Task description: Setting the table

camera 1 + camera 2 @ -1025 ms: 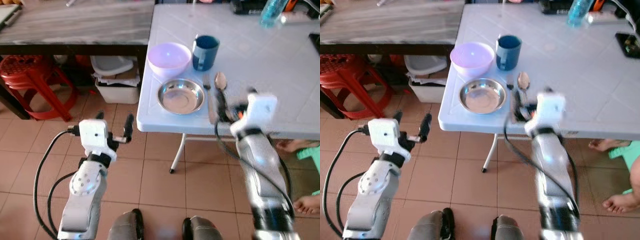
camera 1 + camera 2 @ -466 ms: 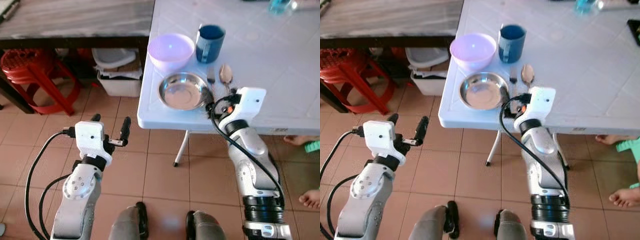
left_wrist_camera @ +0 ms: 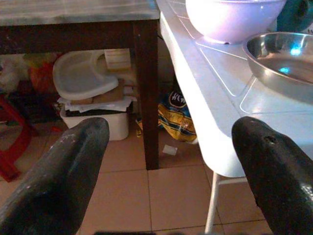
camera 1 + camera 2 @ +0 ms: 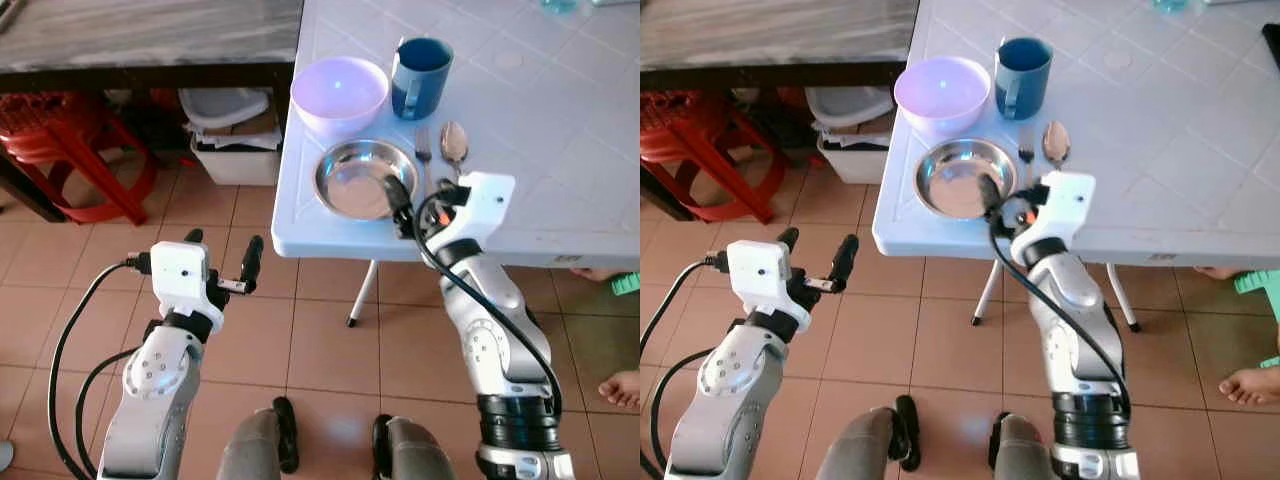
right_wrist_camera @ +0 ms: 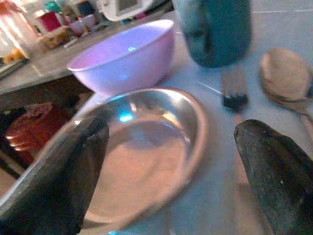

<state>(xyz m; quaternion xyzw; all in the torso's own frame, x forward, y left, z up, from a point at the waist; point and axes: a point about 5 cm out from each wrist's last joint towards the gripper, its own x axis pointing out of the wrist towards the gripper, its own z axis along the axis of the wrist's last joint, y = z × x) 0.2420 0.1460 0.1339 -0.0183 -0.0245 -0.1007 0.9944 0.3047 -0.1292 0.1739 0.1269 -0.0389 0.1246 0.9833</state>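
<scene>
On the white table (image 4: 560,150), near its front left corner, lies a shallow steel plate (image 4: 360,180). Behind it stand a purple bowl (image 4: 338,92) and a blue mug (image 4: 418,76). A fork (image 4: 422,158) and a spoon (image 4: 454,143) lie right of the plate. My right gripper (image 4: 418,205) hovers open at the table's front edge, with one finger over the plate's right rim (image 5: 195,132) and the other by the fork (image 5: 234,98). It holds nothing. My left gripper (image 4: 222,255) is open and empty, at table height over the floor to the left of the table.
A dark wooden table (image 4: 150,40) abuts the white one on the left. Under it are a red stool (image 4: 70,140) and a white bin with a lid (image 4: 232,150). A person's foot (image 4: 622,385) rests on the tiles at the right.
My right gripper has come lower at the table's front edge and shifted left, from beside the fork and spoon to the plate's right rim. The left arm has held still.
</scene>
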